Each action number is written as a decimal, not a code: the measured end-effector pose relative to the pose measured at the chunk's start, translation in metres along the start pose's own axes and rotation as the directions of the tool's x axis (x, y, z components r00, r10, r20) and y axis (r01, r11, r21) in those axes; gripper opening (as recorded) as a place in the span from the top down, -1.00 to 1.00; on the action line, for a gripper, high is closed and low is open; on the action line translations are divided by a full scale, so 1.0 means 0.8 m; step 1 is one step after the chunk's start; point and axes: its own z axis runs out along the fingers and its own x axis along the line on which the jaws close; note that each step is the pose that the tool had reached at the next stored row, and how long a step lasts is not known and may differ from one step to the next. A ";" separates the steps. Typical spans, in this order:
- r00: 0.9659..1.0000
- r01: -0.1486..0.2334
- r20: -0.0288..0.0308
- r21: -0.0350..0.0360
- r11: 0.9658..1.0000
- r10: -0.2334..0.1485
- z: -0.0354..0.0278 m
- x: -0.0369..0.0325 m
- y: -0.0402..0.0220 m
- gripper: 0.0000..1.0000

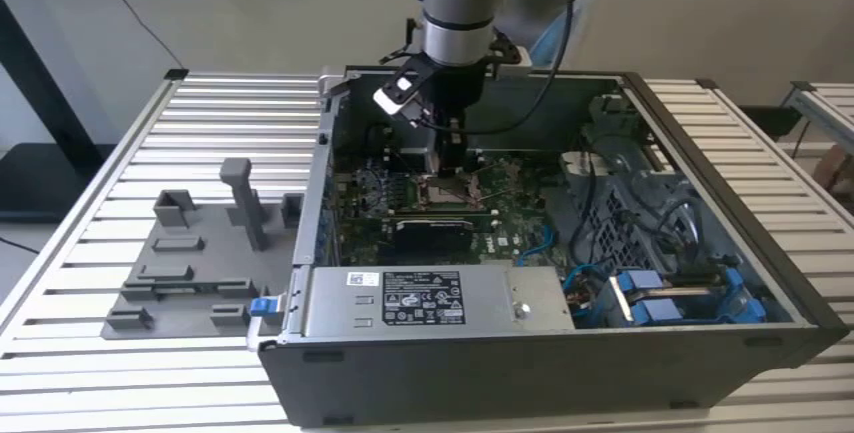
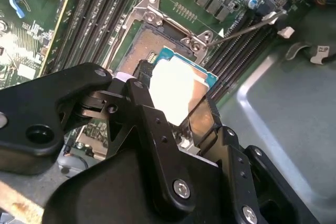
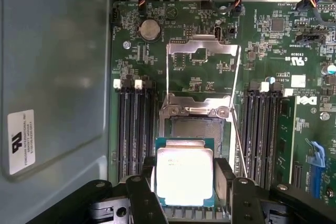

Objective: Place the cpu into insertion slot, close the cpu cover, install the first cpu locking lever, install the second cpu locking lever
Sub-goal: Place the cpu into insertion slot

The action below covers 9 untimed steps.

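Note:
My gripper (image 3: 185, 181) is shut on the cpu (image 3: 185, 174), a flat square chip with a bright metal top and a green edge, held by two opposite sides between the black fingers (image 3: 223, 178). In both wrist views the cpu (image 2: 176, 90) hangs just above the near edge of the insertion slot (image 3: 193, 128), whose dark centre (image 2: 149, 45) is bare. The cpu cover (image 3: 202, 45) is swung open behind the slot. A thin locking lever (image 3: 239, 145) stands free beside it. In the exterior view the gripper (image 1: 447, 153) reaches down into the case over the slot (image 1: 447, 191).
The open computer case (image 1: 694, 283) walls in the motherboard (image 1: 521, 223). Black memory slots (image 3: 131, 129) flank the socket on both sides. Blue cables (image 1: 641, 288) and a power supply (image 1: 427, 298) lie at the front. A grey fixture plate (image 1: 187, 273) sits outside at the exterior view's left.

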 end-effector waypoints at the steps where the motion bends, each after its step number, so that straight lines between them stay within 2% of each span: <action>1: 1.000 0.000 0.000 -0.001 1.000 0.000 0.0013 -0.0004 -0.0003 -0.08; 9: 1.000 -0.005 0.000 -0.002 1.000 0.005 0.0149 -0.0022 -0.0019 -0.08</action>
